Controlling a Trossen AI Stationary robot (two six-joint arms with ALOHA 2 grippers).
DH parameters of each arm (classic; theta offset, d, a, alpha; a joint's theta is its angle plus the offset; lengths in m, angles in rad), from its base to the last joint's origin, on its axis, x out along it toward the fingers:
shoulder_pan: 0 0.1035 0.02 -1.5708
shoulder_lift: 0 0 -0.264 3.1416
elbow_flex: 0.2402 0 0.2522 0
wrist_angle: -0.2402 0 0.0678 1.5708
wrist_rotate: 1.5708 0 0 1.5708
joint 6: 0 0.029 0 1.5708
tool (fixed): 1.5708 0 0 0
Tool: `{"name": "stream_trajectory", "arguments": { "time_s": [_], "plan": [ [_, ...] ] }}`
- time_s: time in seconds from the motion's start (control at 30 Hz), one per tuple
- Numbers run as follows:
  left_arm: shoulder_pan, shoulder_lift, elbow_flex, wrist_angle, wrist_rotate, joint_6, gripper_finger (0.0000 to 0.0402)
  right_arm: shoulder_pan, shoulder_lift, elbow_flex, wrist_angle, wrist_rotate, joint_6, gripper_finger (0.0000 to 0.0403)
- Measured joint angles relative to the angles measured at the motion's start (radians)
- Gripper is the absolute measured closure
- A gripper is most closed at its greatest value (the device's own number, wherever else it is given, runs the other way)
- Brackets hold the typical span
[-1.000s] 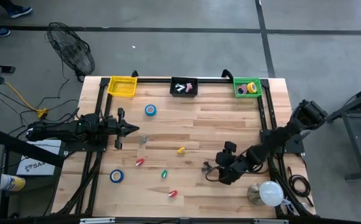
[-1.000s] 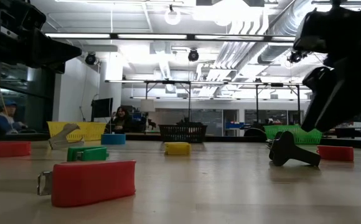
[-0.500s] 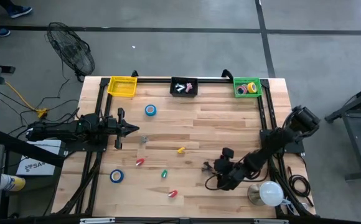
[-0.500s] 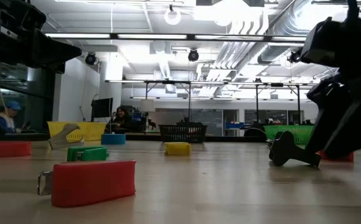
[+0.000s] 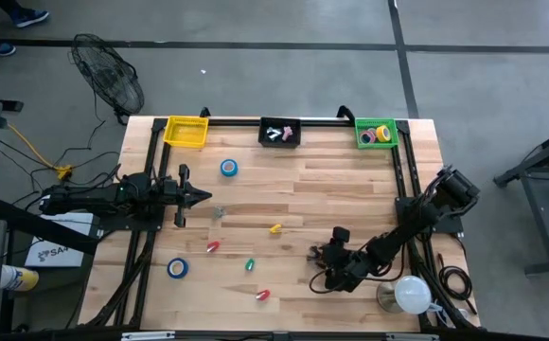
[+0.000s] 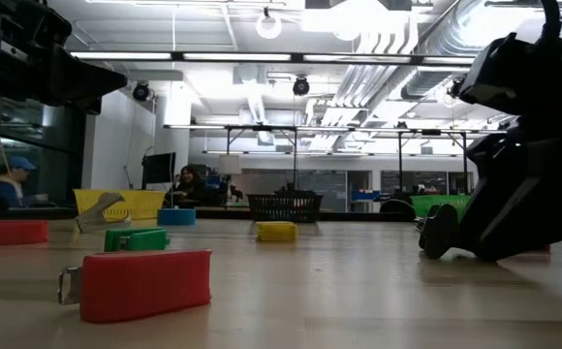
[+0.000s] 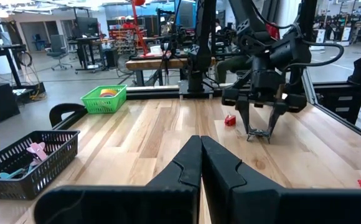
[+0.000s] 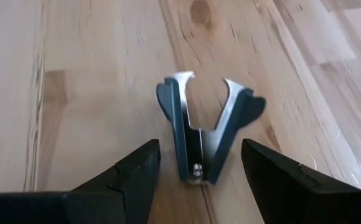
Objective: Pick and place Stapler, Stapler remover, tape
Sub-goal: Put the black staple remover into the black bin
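A dark stapler remover point(image 8: 206, 134) with metal claws lies flat on the wooden table, right of the middle point(image 5: 313, 252). My right gripper point(image 8: 199, 180) slants down over it, open. One finger stands on each side of it, and neither touches it. The left wrist view shows this gripper point(image 7: 259, 118) low over the remover point(image 7: 259, 135). My left gripper point(image 5: 208, 196) waits shut and level at the table's left. Two blue tape rolls point(image 5: 229, 168) point(image 5: 178, 268) and small red point(image 5: 212, 246), green point(image 5: 250, 264) and yellow point(image 5: 274, 228) staplers lie on the table.
Three baskets stand along the far edge: yellow point(image 5: 185, 131), black point(image 5: 280, 133), and green point(image 5: 377, 134) with tape rolls in it. Another red stapler point(image 5: 262, 296) lies near the front edge. A small grey piece point(image 5: 219, 211) lies near my left gripper. A round lamp point(image 5: 410, 294) sits at the near right corner.
My right gripper has come down and a little toward the table's left and near edge, tipping more steeply, until its open fingers stand on either side of the stapler remover. The remover has not moved. In the low view the gripper now covers the red piece behind it.
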Motion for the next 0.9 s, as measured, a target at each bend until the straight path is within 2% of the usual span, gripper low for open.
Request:
{"name": "stream_trajectory", "arguments": {
  "time_s": [0.3,0.7,0.9],
  "plan": [
    [0.000,0.000,0.000,0.000,0.000,0.000,0.0400,-0.043,0.032,0.001,0.076,-0.013,-0.058,0.0195],
    [0.000,0.000,0.000,0.000,0.000,0.000,0.0400,-0.096,0.034,0.007,0.133,-0.069,-0.206,0.0322],
    [0.000,0.000,0.000,0.000,0.000,0.000,0.0400,-0.182,0.036,0.037,0.131,-0.118,-0.332,0.0323]
  ]
}}
